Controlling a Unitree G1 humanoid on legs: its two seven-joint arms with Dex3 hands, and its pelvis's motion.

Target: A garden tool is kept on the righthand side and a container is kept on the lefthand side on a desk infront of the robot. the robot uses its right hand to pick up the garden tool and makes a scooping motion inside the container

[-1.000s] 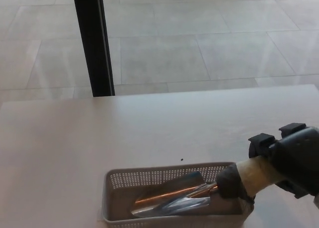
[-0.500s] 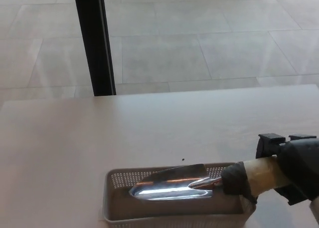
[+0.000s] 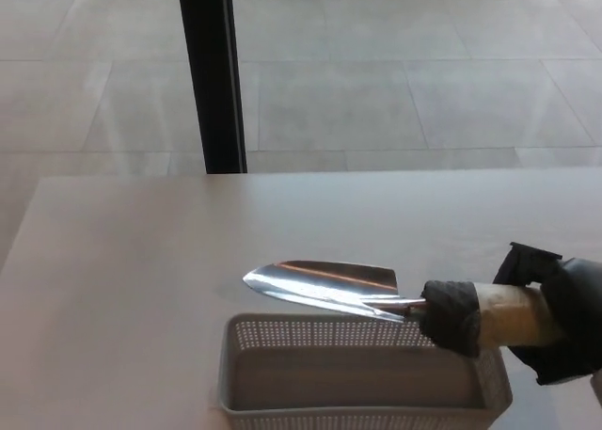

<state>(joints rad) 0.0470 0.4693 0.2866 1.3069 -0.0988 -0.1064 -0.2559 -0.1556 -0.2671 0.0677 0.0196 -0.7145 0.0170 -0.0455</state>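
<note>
Gripping the trowel (image 3: 357, 291) by its pale handle, right hand (image 3: 555, 319) fingers (image 3: 530, 262) clamped round it, just right of the container (image 3: 362, 374). Blade now clear above the container's far rim, roughly level; a second ago it was down inside. Scoop stroke looks finished, lift-out underway. Container empty, near desk (image 3: 141, 289) front edge. Left hand not visible.

The shovel (image 3: 324, 287) is small, with a shiny silver blade and a pale handle that has a dark band near the blade. It lies almost flat in the air, its pointed tip facing left. The blade is above the back edge of the basket (image 3: 362, 374), not inside it. The basket is light grey with tiny holes in its walls. It sits on the table near the front edge.
</note>
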